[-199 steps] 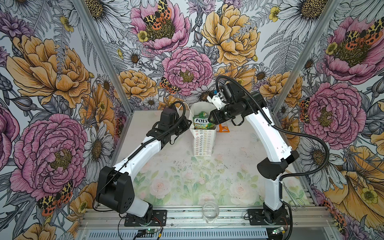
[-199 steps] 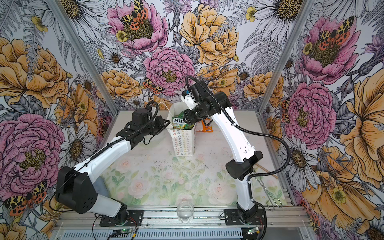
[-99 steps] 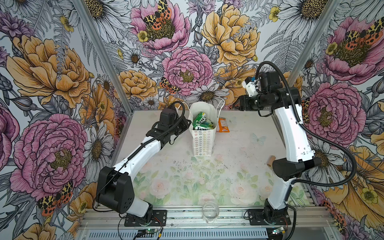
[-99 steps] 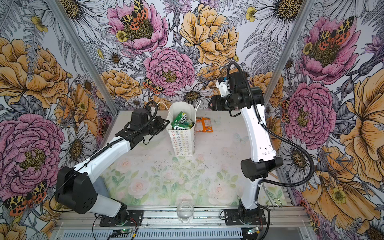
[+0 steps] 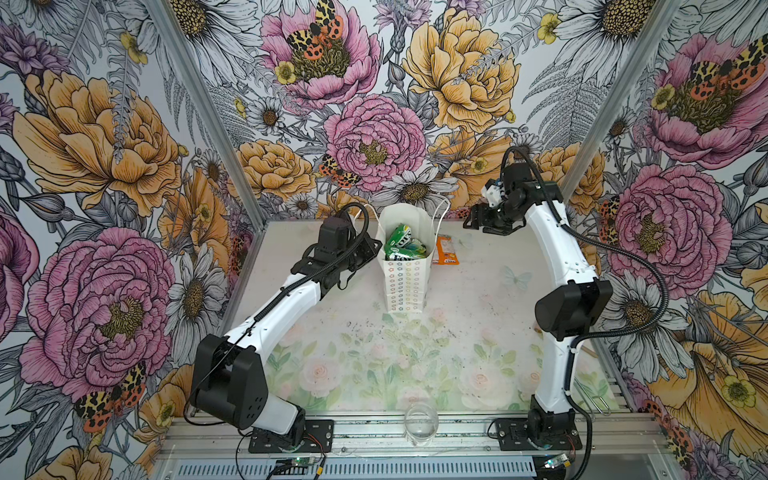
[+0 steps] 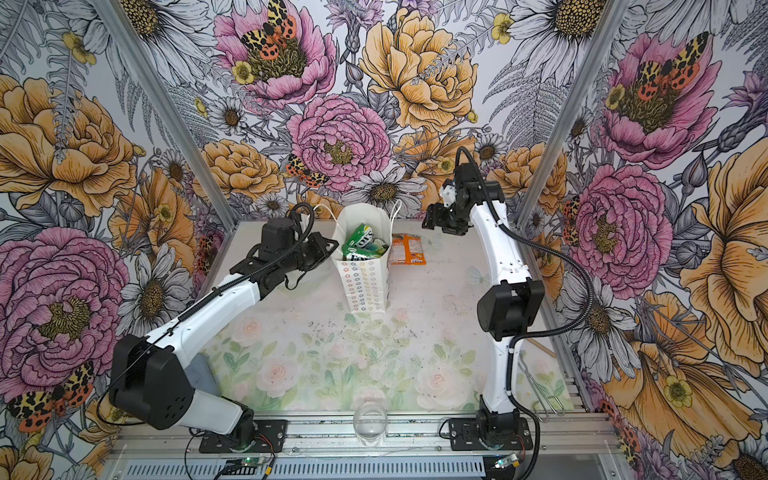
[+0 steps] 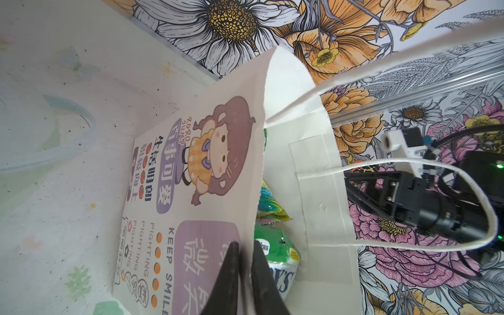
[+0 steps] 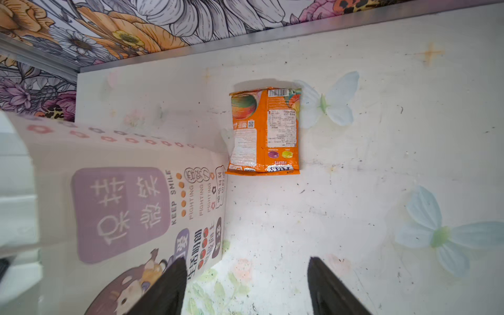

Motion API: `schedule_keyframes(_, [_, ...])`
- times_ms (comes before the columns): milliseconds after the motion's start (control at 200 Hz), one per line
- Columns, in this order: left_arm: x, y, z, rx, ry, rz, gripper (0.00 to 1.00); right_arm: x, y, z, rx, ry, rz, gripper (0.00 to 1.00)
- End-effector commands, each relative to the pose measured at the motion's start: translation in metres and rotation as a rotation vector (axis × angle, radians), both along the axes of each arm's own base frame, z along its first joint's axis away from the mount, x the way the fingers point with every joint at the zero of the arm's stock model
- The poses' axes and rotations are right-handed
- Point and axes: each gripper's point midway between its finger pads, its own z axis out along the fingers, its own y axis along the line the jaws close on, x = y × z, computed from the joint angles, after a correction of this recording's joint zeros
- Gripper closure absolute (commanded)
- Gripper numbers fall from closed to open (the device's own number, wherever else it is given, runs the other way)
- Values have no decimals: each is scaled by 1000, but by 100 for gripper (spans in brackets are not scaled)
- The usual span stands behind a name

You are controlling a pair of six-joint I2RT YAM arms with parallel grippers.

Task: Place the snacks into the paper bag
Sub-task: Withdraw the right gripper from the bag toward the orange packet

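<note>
The bag [image 5: 405, 286] is stood upright on the table [image 5: 457, 332], and green packets [image 5: 401, 245] are seen inside. An orange packet [image 5: 445, 250] is laid flat just beside it at 3 o'clock. The rim at 9 o'clock is pinched by the left gripper [image 7: 245, 245]. The right gripper [image 8: 246, 261], at 2 o'clock, is held open and empty.

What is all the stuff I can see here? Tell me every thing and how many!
paper bag: one, white with little coloured flowers, standing upright at the back middle of the table.
snacks in the bag: several, exact count hidden, green and teal, showing in the bag's open mouth.
orange snack: one, orange, lying flat beside the bag.
glass: one, clear, at the front edge.
table: one, pale with faint flowers.
left gripper: one, black, shut on the bag's rim.
right gripper: one, black, open and empty, above the table.
</note>
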Motion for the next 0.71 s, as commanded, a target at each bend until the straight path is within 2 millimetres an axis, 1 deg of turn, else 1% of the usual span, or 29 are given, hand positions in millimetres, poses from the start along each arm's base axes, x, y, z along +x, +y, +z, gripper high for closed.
schedule_keyframes(0, [-2, 5, 6, 3, -21, 6, 88, 17, -2, 4, 26, -47, -29, 28])
schedule_keyframes(140, [-1, 6, 6, 1, -23, 7, 88, 29, -3, -20, 41, -7, -44, 26])
schedule_keyframes(470, [-2, 6, 5, 2, -22, 6, 87, 48, -3, -89, 74, 119, -80, 24])
schedule_keyframes(615, [-2, 7, 6, 1, -23, 8, 86, 53, 1, -112, 116, 157, -68, 23])
schedule_keyframes(701, [-2, 7, 6, 1, -24, 7, 86, 54, 6, -120, 156, 171, -41, 23])
